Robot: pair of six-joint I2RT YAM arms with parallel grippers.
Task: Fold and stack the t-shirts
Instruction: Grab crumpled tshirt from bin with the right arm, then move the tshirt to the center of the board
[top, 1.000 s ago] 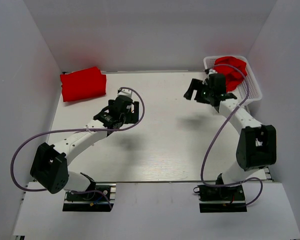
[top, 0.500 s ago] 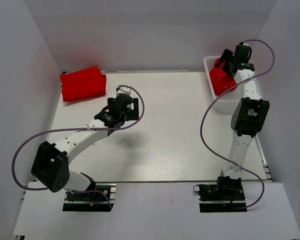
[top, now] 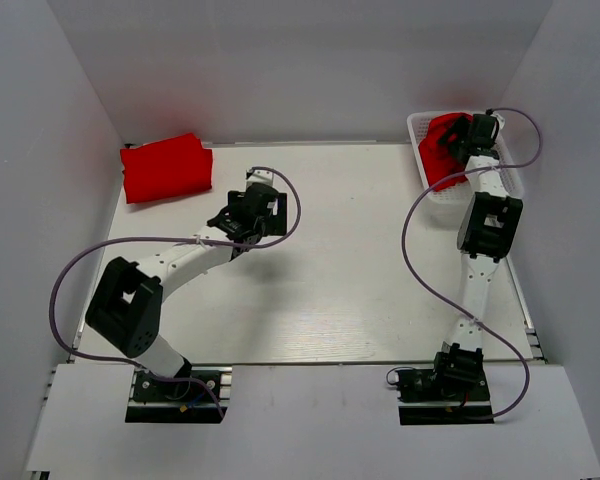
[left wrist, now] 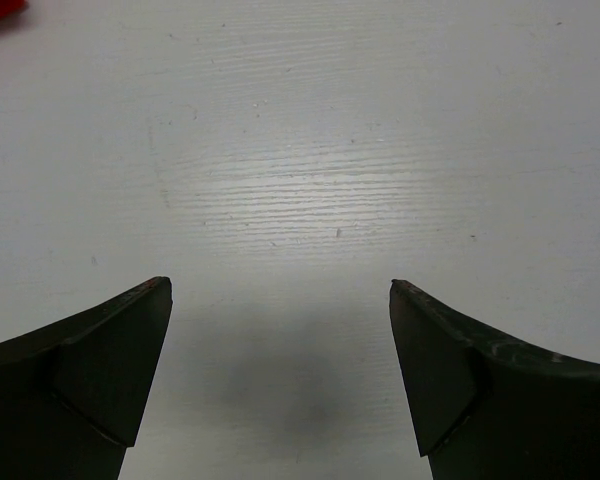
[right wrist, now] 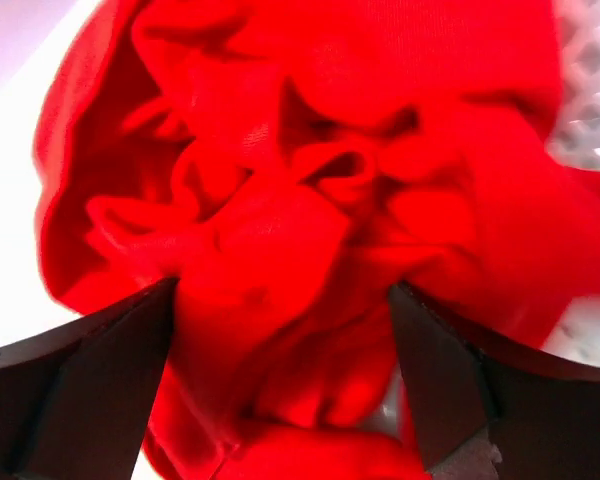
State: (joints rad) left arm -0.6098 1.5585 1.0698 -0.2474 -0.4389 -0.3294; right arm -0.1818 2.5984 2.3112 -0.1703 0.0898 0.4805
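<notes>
Right arm [top: 489, 222] now over 1 crumpled t-shirt [top: 441, 157] in basket [top: 414, 124]; left jaws, right jaws wide open, empty.

Two t-shirts [top: 166, 168], perhaps more; one basket [top: 414, 125].

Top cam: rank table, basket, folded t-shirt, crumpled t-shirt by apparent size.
1. table
2. basket, partly behind the right arm
3. folded t-shirt, not far off the basket
4. crumpled t-shirt, partly hidden, so full extent unsure
</notes>
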